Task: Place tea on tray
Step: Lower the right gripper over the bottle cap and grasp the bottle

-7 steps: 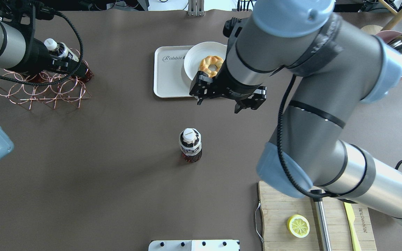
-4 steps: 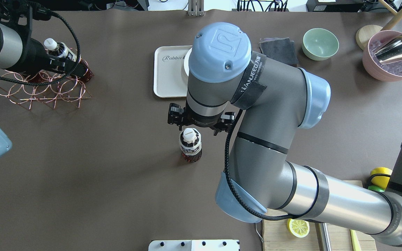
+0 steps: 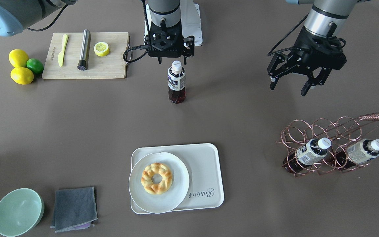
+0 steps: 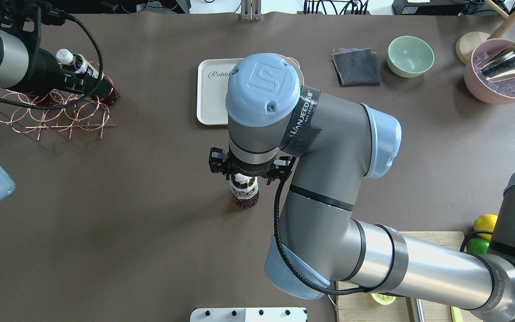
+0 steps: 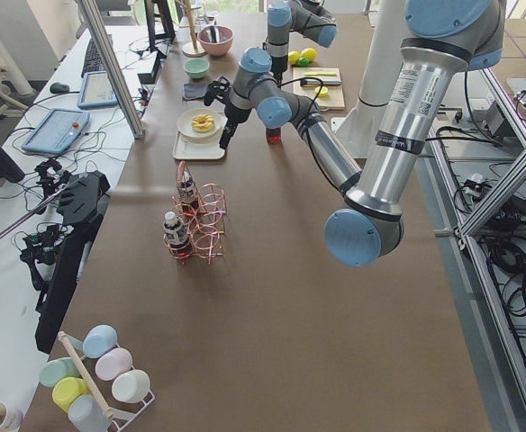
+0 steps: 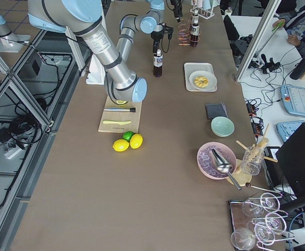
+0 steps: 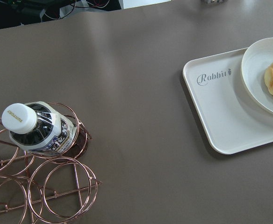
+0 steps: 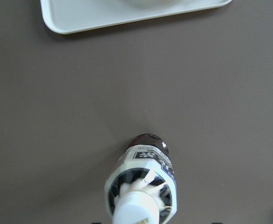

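The tea (image 3: pixel 176 82) stands upright in the middle of the table; it also shows in the overhead view (image 4: pixel 245 195) and low in the right wrist view (image 8: pixel 143 191). My right gripper (image 3: pixel 171 61) is open and hovers at its white cap, with a finger on each side and nothing gripped; overhead (image 4: pixel 247 173) it covers the cap. The cream tray (image 3: pixel 206 171) with "Rabbit" lettering lies farther from me and also shows overhead (image 4: pixel 210 100). My left gripper (image 3: pixel 289 86) is open and empty above the wire rack.
A round plate with a doughnut (image 3: pixel 159 182) fills the tray's right half in my frame. A copper wire rack (image 3: pixel 324 138) holds two other bottles. A cutting board (image 3: pixel 110 67), lemons (image 3: pixel 18 58), a green bowl (image 3: pixel 18 212) and a grey cloth (image 3: pixel 74 207) lie around.
My right arm swung back from over the tray toward me, and its open gripper came down over the tea's cap. My left arm barely moved.
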